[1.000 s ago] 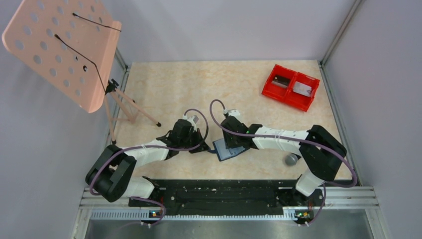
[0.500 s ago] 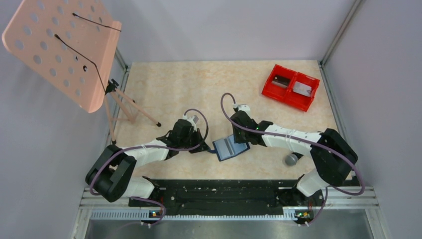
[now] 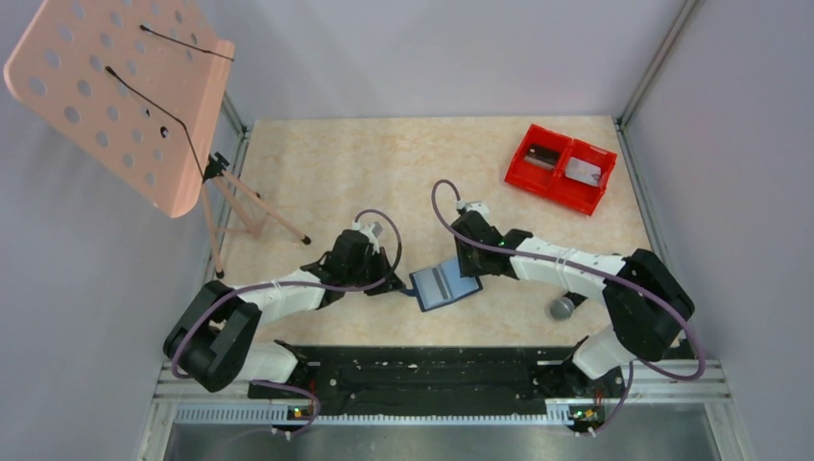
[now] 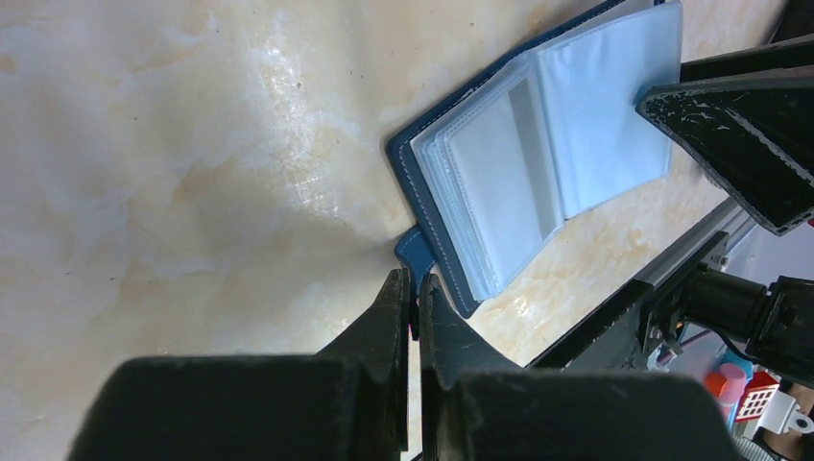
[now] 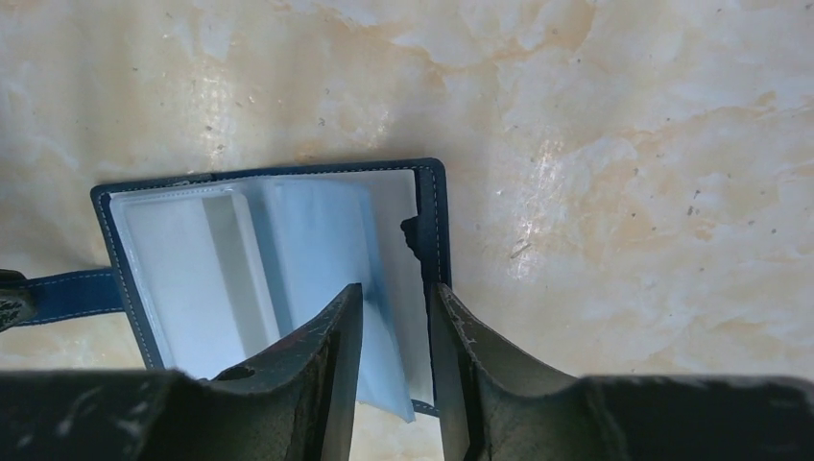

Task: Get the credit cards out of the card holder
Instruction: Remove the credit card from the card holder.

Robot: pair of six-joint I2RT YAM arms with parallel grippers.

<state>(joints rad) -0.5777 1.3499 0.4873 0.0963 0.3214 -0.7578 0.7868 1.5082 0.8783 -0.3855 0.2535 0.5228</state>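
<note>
From my remote station, the largest item is the beige marbled table (image 3: 384,173), with a pink perforated music stand (image 3: 115,86) standing over its far-left corner. Both arms reach inward from the near edge and meet near the middle front of the table. A red two-compartment bin (image 3: 524,144) sits at the far right, well apart from the arms. The card holder (image 3: 444,283) lies open and flat on the table between the two grippers, navy cover down, with its pale clear sleeves facing up. The left gripper (image 4: 415,279) has its fingers together, pinched on the navy strap that projects from the holder's left edge. The right gripper (image 5: 394,290) hangs over the holder's right-hand leaf with its fingers a narrow gap apart; I see nothing clamped between them. The credit cards (image 3: 540,158) that I can make out lie in the red bin, one flat in each compartment, the left one darker and the right one pale grey. I cannot tell whether the sleeves hold any card. A grey-headed microphone (image 3: 562,307) rests on the table beside the right arm.
</note>
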